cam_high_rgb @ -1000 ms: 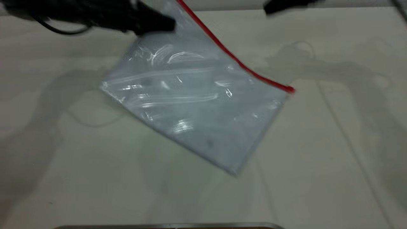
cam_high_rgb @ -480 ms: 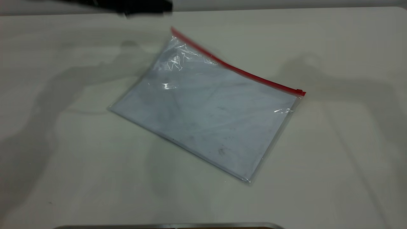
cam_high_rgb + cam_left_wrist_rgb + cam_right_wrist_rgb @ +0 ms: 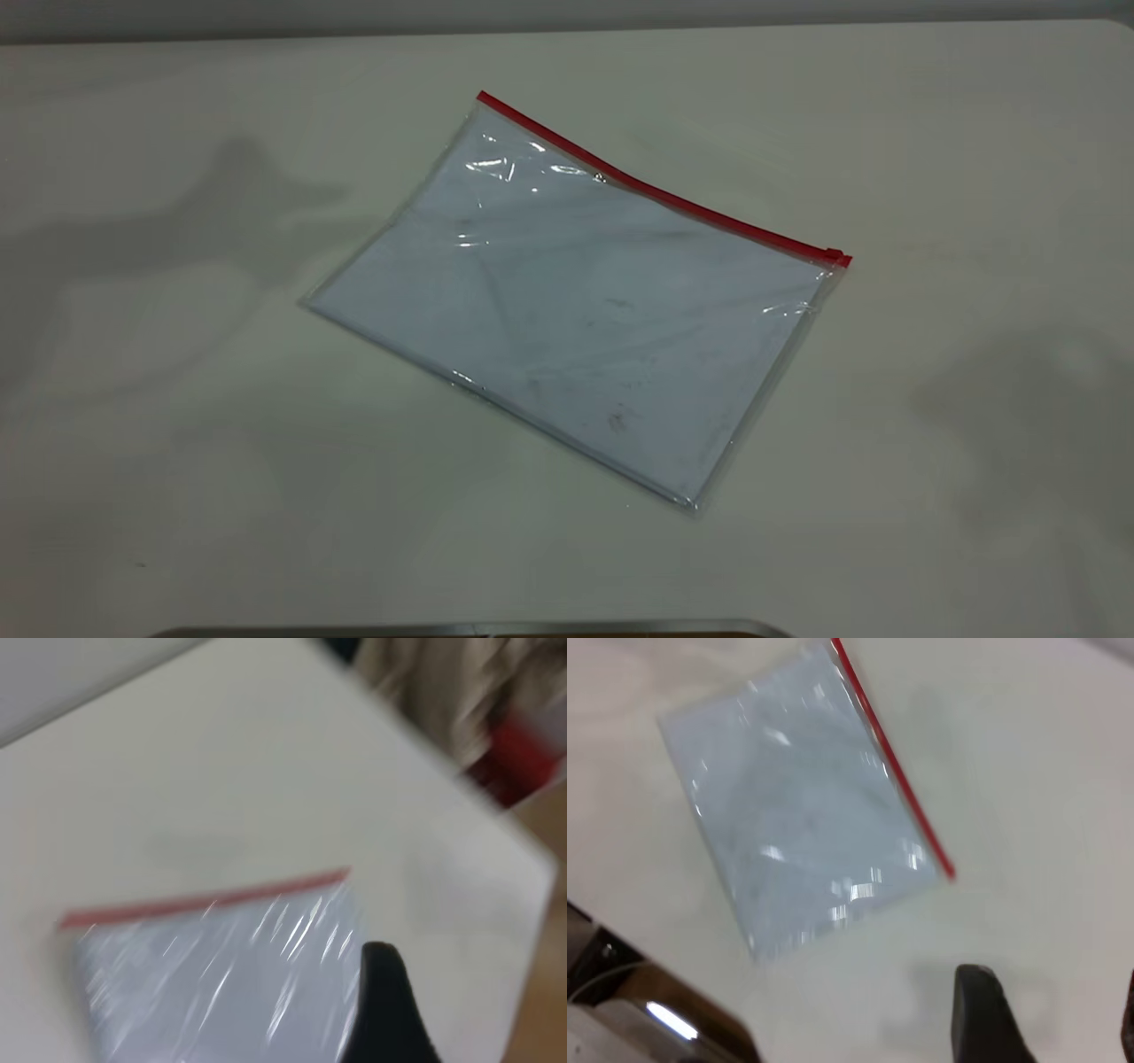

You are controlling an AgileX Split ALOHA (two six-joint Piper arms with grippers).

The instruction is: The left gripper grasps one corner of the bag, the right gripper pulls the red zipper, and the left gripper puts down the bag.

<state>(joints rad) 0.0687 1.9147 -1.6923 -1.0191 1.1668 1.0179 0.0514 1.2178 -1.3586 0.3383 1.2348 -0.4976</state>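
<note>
The bag (image 3: 576, 310) lies flat on the white table, a clear pouch with white sheets inside. The red zipper (image 3: 656, 190) runs along its far long edge, with the slider tab (image 3: 834, 257) at the right end. The corner of the bag (image 3: 483, 96) at the zipper's left end rests on the table. Neither gripper shows in the exterior view. In the left wrist view one black finger (image 3: 390, 1010) hangs above the bag (image 3: 213, 983), holding nothing. The right gripper (image 3: 1052, 1010) is open and empty, off to the side of the bag (image 3: 797, 806).
A metal edge (image 3: 469, 629) runs along the table's near side. The left wrist view shows the table's edge with a red object (image 3: 523, 753) beyond it. The right wrist view shows the table's edge and hardware (image 3: 647, 1010) past it.
The left gripper let go of the lifted corner and the bag dropped flat onto the table. Both grippers have pulled back out of the exterior view.
</note>
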